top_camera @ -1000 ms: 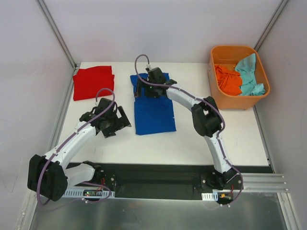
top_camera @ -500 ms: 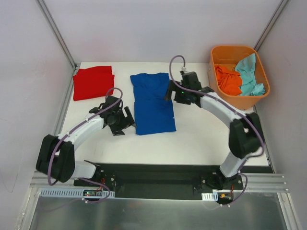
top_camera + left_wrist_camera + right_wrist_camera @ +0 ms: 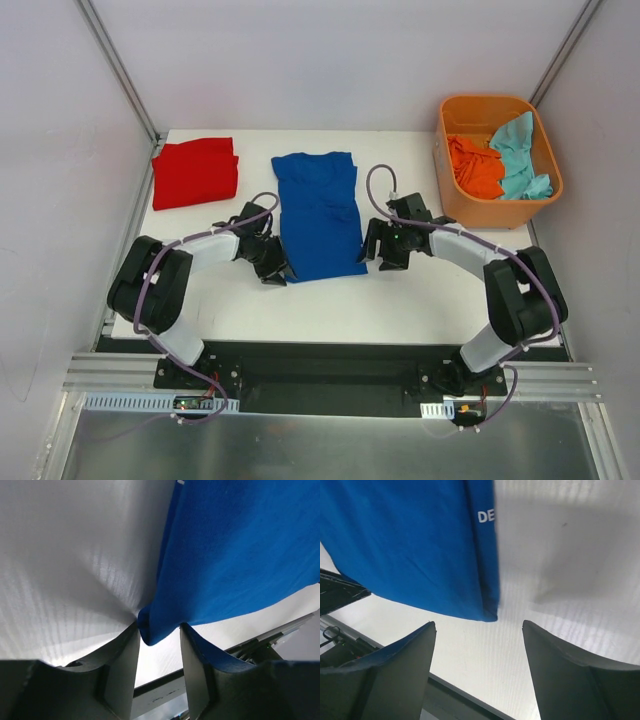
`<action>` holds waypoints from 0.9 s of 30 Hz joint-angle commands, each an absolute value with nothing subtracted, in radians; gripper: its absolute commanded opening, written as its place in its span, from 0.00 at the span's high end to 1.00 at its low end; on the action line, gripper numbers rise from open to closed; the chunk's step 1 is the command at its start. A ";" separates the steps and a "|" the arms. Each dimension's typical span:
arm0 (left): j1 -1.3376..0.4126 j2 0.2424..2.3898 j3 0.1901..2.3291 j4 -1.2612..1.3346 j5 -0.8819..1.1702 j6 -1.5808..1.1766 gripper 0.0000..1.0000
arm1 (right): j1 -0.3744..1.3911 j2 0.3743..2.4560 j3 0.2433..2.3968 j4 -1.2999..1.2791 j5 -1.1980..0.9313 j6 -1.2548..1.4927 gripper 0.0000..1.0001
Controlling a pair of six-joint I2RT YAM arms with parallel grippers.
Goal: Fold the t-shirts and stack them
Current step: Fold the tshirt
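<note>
The royal-blue t-shirt (image 3: 318, 215) lies folded lengthwise in a long strip on the white table. My left gripper (image 3: 272, 264) is at its near left corner. In the left wrist view the blue t-shirt (image 3: 240, 555) pokes that corner between the tips of my left gripper (image 3: 159, 630), whose jaws are narrow but still apart. My right gripper (image 3: 374, 250) is at the near right corner and stands open. In the right wrist view the blue t-shirt (image 3: 410, 545), with its white lettering (image 3: 486, 516), ends just past the tips of my right gripper (image 3: 479, 625). The red t-shirt (image 3: 195, 172) lies folded at the far left.
An orange plastic tub (image 3: 446, 172) stands at the far right and holds a crumpled orange t-shirt (image 3: 472, 165) and a teal t-shirt (image 3: 518, 152). The table's near edge meets a black rail (image 3: 330, 362) in front of both grippers.
Both arms swung down to the blue shirt's near corners, the right from its far edge, the left from beside it. Both sets of jaws narrowed, the left far more.
</note>
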State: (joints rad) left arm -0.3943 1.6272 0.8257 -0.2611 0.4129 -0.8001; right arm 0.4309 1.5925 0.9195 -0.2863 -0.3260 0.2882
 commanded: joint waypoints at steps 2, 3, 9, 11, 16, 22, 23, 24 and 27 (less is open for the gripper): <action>-0.410 1.664 0.834 -0.238 0.407 -0.804 0.73 | 0.457 1.644 0.930 -0.232 -0.400 0.319 0.32; -0.410 1.672 0.838 -0.238 0.397 -0.804 0.76 | 0.462 1.654 0.930 -0.230 -0.396 0.318 0.33; -0.410 1.695 0.848 -0.239 0.374 -0.799 1.00 | 0.472 1.732 0.948 -0.227 -0.339 0.307 0.54; -0.410 1.680 0.841 -0.238 0.376 -0.790 1.00 | 0.472 1.749 0.957 -0.225 -0.342 0.304 0.78; -0.451 1.524 0.749 -0.239 0.351 -0.784 1.00 | 0.498 1.636 0.898 -0.268 -0.379 0.275 0.99; -0.616 1.160 0.608 -0.323 0.295 -0.892 1.00 | 0.618 1.353 0.816 -0.493 -0.335 0.253 0.99; -0.632 1.108 0.598 -0.342 0.279 -0.909 1.00 | 0.632 1.312 0.816 -0.577 -0.306 0.255 0.99; -0.649 1.010 0.589 -0.362 0.266 -0.922 1.00 | 0.647 1.231 0.819 -0.613 -0.279 0.258 0.99; -0.658 0.866 0.607 -0.382 0.252 -0.948 1.00 | 0.649 1.085 0.848 -0.712 -0.233 0.259 0.98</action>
